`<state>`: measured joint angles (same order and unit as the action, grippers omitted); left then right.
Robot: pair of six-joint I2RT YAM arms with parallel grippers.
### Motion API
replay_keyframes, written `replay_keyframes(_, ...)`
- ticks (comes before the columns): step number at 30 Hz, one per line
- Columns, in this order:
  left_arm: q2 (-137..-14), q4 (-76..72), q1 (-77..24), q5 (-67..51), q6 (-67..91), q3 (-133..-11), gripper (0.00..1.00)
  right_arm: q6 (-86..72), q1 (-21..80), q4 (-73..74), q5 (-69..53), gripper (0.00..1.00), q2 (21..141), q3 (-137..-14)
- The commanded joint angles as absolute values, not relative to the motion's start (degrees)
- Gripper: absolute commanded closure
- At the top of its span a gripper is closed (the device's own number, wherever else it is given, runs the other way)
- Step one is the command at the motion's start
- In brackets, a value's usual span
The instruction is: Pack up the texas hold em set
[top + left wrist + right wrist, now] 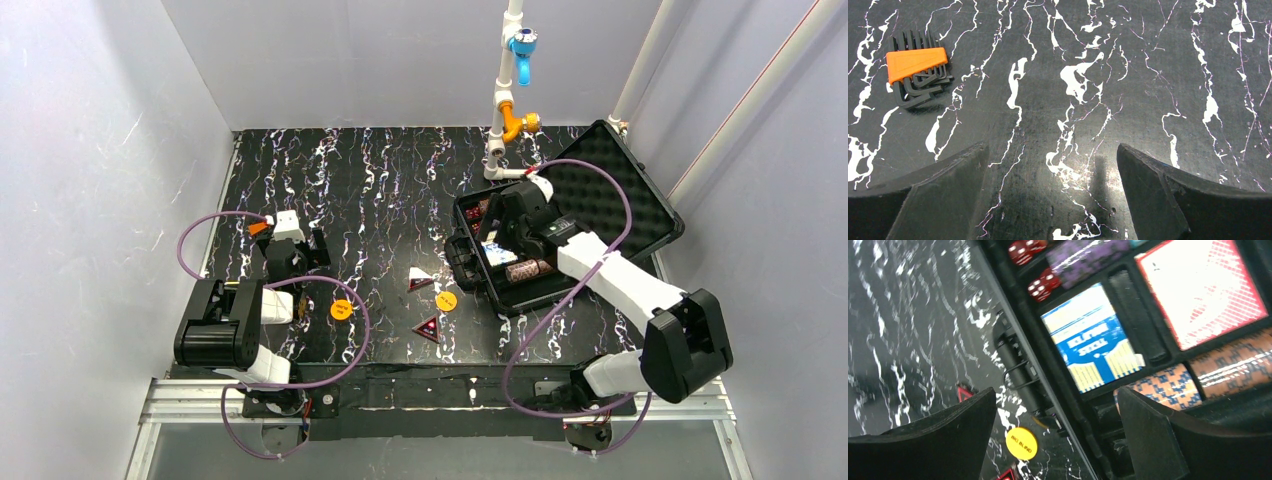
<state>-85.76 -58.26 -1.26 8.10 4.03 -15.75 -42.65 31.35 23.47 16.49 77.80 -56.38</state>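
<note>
On the left, released left pincer (1052,160) above the surface (1148,75), fingers wide, nothing between; hex keys (915,65) in an orange holder up-left of it. Mid-surface, lying loose and apart: a disc (341,309), a marker (420,280), a second marker (429,328), a second disc (446,300). On the right, open case (520,303), lid (620,190) tipped back; inside, in separate compartments, dice (1040,285), blue deck (1093,345), chip rolls (1168,385), red deck (1203,290). Over the case's left edge, right pincer (1056,390) released, empty
</note>
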Motion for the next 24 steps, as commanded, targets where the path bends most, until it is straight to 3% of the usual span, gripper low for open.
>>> replay_keyframes(1,-84.7,-58.7,-1.5,9.1,3.3,-16.2,0.02,-33.4,33.6,16.9,11.1,0.02,74.1,-55.5)
replay_keyframes(5,-80.9,-54.9,-1.5,7.5,2.4,-17.1,0.02,-29.7,34.6,14.6,7.1,0.02,72.8,-54.9)
replay_keyframes(13,-59.4,-33.5,-1.6,7.3,6.8,-20.6,0.02,-26.1,35.4,14.5,2.6,0.02,73.9,-56.6)
replay_keyframes(19,-43.3,-3.9,-2.1,4.9,15.5,-32.3,0.02,-23.3,37.4,14.2,0.8,0.02,74.3,-57.7)
replay_keyframes(24,-43.1,29.7,-2.0,11.2,19.1,-49.2,0.02,-21.9,40.1,14.2,0.8,0.02,76.3,-58.9)
